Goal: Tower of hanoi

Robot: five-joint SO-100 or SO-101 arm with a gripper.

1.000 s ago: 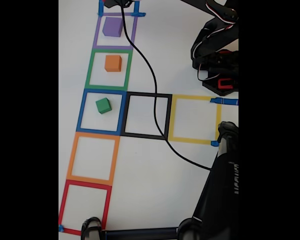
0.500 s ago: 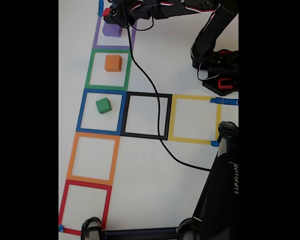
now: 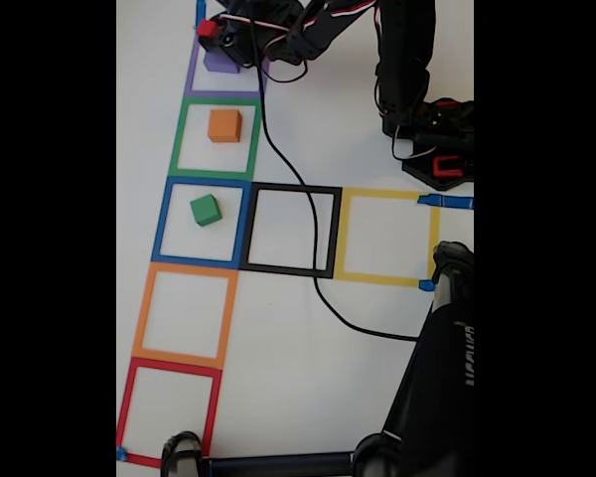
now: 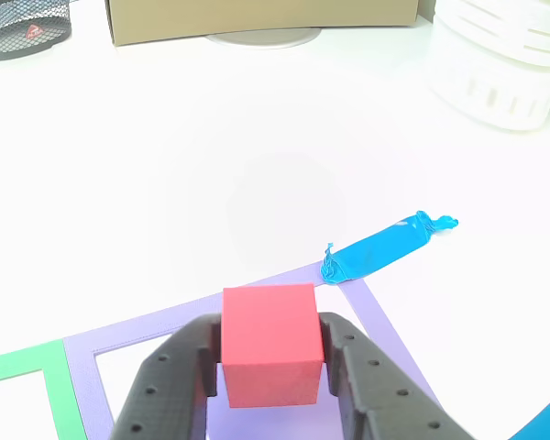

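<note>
In the fixed view my gripper (image 3: 211, 30) hovers at the top of the purple tape square, shut on the small red cube (image 3: 208, 29). Just beneath it, partly covered by the gripper, is the purple cube (image 3: 220, 63). An orange cube (image 3: 224, 125) lies in the green tape square, and a green cube (image 3: 206, 210) in the blue one. The other view looks along the gripper (image 4: 269, 353): the red cube (image 4: 269, 344) is clamped between two grey fingers (image 4: 179, 380) above purple tape.
A black cable (image 3: 313, 238) runs from the gripper across the black tape square. Yellow (image 3: 340, 237), orange (image 3: 184, 266) and red (image 3: 169, 367) tape squares hold nothing. The arm's base (image 3: 437, 149) is at right, a black stand (image 3: 437, 378) at lower right. A box (image 4: 257, 18) and white container (image 4: 504, 64) stand beyond.
The arm has swung in from the top edge and folded over, bringing the gripper and red cube down-left over the purple cube. The other cubes have not moved.
</note>
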